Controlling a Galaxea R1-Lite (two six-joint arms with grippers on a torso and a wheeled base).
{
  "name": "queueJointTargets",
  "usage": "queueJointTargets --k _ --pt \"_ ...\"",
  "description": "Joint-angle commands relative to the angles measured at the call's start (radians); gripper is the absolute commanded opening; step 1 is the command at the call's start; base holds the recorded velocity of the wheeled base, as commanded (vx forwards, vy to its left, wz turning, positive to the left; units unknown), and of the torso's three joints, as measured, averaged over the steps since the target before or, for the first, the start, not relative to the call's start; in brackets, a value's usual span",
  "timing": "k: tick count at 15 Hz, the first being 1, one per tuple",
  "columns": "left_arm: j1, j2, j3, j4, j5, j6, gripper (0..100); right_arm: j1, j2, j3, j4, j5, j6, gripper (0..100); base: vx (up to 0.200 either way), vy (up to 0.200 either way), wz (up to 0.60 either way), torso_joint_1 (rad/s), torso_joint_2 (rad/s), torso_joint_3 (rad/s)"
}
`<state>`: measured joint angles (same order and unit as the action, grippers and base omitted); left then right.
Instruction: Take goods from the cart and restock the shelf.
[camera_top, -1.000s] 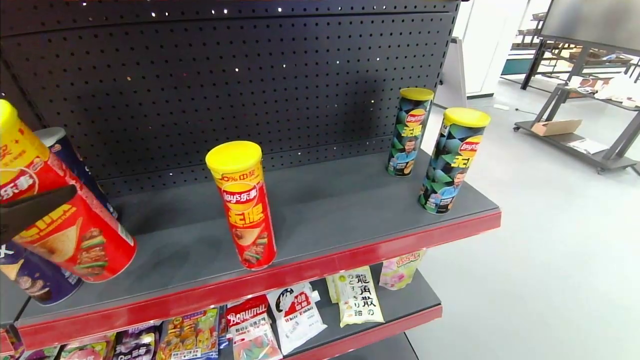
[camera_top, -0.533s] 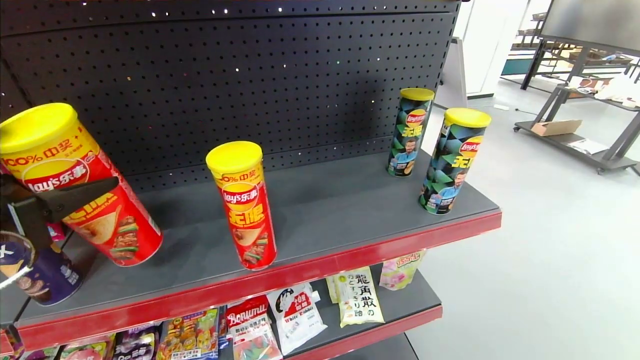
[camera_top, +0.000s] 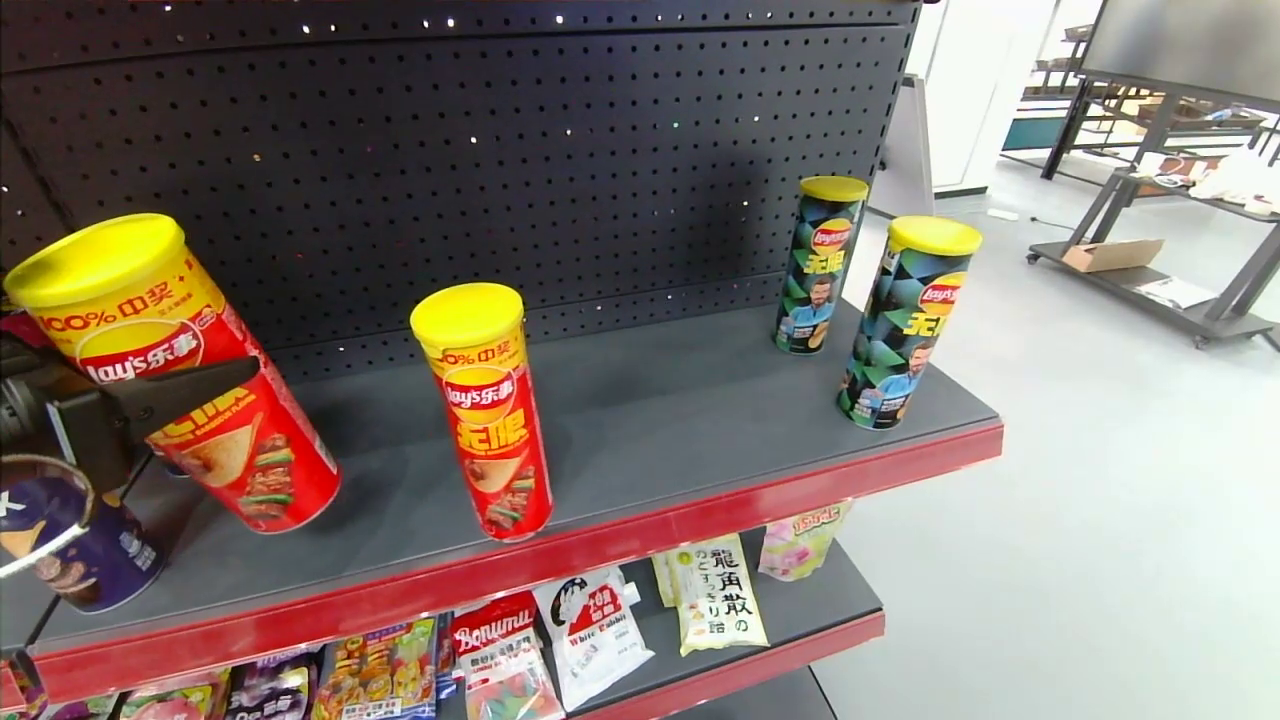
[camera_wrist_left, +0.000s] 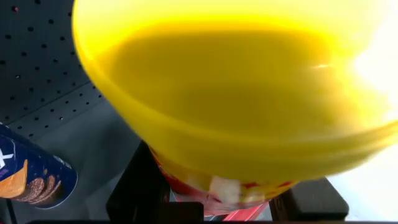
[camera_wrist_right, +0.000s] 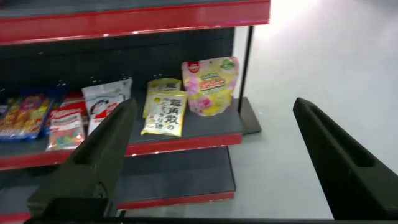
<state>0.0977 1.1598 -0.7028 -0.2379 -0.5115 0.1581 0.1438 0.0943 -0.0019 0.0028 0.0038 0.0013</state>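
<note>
**Examiner:** What is recorded of progress on the restocking?

**Inspector:** The shelf (camera_top: 700, 420) is found partly stocked. At least four cans are counted standing on it. A red can (camera_top: 485, 410) is set near the front middle, and a rear patterned can (camera_top: 820, 265) and a front patterned can (camera_top: 905, 320) toward the right end. A purple can (camera_top: 70, 540) is noted at the left edge. A fifth, the held can (camera_top: 180, 370), is carried tilted at the left, its base low over the board; contact cannot be confirmed. Placement is judged under way, not completed. Wide bare stretches are left, so further stock is judged outstanding.

**Examiner:** And the grippers?

**Inspector:** The left gripper (camera_wrist_left: 227, 199) is clamped around the held can's body. The right gripper (camera_wrist_right: 217, 155) is kept spread wide, with nothing between its fingers.

**Examiner:** Surface and room?

**Inspector:** The board is matt grey, flat and red-edged, and is backed by a dark pegboard (camera_top: 500, 150). A grey floor (camera_top: 1100, 500) is seen to the right, with a metal rack (camera_top: 1200, 320) well apart. Snack bags (camera_top: 600, 630) are laid on the tier below.
</note>
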Motion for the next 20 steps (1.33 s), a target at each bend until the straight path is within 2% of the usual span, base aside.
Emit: queueJointTargets --k 1,8,9,10,13,17,20 --pt "0.001 0.0 -0.001 -0.004 -0.001 0.0 0 -0.029 0.004 0.0 0.0 -0.002 -0.004 100 0.0 0.0 0.0 0.0 0.0 0.0" --pt "0.001 0.0 0.009 -0.004 -0.002 0.0 0 -0.073 -0.001 0.0 0.002 -0.015 0.0 100 0.0 0.0 0.0 0.0 0.0 0.0" --pt "0.001 0.003 0.011 -0.004 -0.004 0.0 0 -0.122 0.002 0.0 0.0 -0.013 -0.004 100 0.0 0.0 0.0 0.0 0.0 0.0" --pt "0.001 0.009 0.009 -0.004 -0.021 0.0 0 -0.133 -0.007 0.0 -0.001 -0.005 -0.004 100 0.0 0.0 0.0 0.0 0.0 0.0" --pt "0.001 0.02 0.006 -0.004 -0.027 0.0 0 -0.141 -0.094 0.002 -0.001 -0.01 0.0 100 0.0 0.0 0.0 0.0 0.0 0.0" --pt "-0.001 0.026 0.009 -0.004 -0.042 0.0 0 -0.141 -0.094 0.002 -0.001 -0.008 -0.004 100 0.0 0.0 0.0 0.0 0.0 0.0" --pt "-0.009 0.057 0.012 -0.043 -0.042 0.003 0 -0.141 -0.094 0.002 -0.001 -0.008 -0.001 100 0.0 0.0 0.0 0.0 0.0 0.0"
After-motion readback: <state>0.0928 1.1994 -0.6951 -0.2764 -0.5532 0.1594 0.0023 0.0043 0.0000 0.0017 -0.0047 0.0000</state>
